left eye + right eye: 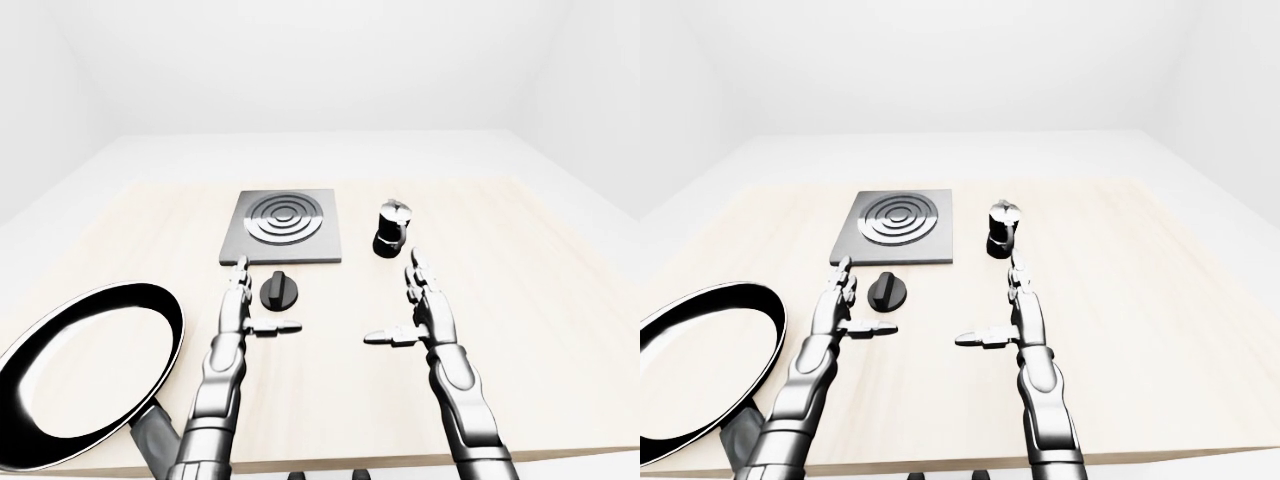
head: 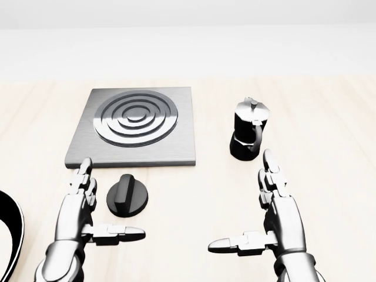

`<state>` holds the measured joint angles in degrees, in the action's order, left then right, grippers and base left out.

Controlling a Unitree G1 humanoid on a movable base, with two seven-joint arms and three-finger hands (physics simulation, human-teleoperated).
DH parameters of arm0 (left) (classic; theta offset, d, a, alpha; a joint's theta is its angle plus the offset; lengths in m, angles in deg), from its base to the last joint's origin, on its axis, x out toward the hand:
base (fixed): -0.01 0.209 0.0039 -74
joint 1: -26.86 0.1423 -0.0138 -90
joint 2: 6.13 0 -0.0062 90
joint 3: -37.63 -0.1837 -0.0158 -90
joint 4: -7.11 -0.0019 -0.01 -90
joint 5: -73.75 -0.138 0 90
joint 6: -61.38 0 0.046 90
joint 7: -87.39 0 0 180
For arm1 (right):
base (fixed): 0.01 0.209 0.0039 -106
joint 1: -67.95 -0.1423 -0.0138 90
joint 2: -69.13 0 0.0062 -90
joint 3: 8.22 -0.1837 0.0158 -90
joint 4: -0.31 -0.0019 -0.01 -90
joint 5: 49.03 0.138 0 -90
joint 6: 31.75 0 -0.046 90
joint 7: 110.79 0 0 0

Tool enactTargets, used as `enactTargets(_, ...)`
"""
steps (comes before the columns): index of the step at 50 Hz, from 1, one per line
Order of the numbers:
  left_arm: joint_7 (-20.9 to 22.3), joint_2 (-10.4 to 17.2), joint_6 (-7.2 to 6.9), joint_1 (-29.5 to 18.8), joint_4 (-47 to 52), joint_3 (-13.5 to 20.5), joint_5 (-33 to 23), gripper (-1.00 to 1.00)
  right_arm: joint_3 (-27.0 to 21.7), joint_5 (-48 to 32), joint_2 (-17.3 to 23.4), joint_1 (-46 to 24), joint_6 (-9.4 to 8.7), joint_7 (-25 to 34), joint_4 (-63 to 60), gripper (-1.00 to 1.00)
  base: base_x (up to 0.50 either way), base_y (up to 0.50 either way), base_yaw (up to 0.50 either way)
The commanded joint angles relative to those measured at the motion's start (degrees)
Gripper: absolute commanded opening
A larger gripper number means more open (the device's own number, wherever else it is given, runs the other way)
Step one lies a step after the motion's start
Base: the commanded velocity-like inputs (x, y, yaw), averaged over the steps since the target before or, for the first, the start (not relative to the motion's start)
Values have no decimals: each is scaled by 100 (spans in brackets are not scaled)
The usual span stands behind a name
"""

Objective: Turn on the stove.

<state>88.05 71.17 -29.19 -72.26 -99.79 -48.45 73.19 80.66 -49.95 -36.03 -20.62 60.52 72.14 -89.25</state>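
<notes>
A grey square stove plate [image 2: 136, 126] with concentric rings lies on the pale wooden table [image 2: 329, 129]. Just below it in the head view sits its round black knob [image 2: 127, 195]. My left hand [image 2: 103, 202] is open immediately left of the knob, fingers pointing up and thumb stretched out under the knob, without touching it. My right hand [image 2: 255, 202] is open lower right, thumb pointing left, holding nothing.
A black moka pot [image 2: 248, 130] stands right of the stove, just above my right fingertips [image 2: 269, 161]. A large black frying pan [image 1: 85, 370] rests at the table's lower left in the left-eye view, its handle near my left forearm.
</notes>
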Motion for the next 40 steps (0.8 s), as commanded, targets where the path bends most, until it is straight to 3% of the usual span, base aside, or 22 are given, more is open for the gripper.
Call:
enactTargets(1, -74, 37, 102, -139, -267, 5, -71, 100, -2, 4, 1, 2, -17, 10, -17, 100, 0, 0, 0)
enactTargets(4, -78, 41, 136, -163, -327, 6, -82, 100, 0, 3, 1, 3, -17, 13, -15, 100, 0, 0, 0)
enactTargets(12, -40, 45, 66, -173, -334, -34, -163, 100, 7, 0, -3, 25, -16, 19, -33, 100, 0, 0, 0)
enactTargets(15, -26, 54, 138, -238, -513, -21, -174, 100, 4, 1, 0, 20, -2, 22, -15, 100, 0, 0, 0)
enactTargets(27, 73, 70, 121, -287, -648, -57, -282, 100, 1, 6, -2, -12, 28, 19, 60, 100, 0, 0, 0)
enactTargets(32, 79, 71, 178, -320, -781, -66, -334, 100, 5, 1, -1, -8, 18, 18, 42, 100, 0, 0, 0)
enactTargets(40, 115, 67, 128, -335, -845, -81, -375, 100, 1, 4, 2, -22, 15, 23, 62, 100, 0, 0, 0)
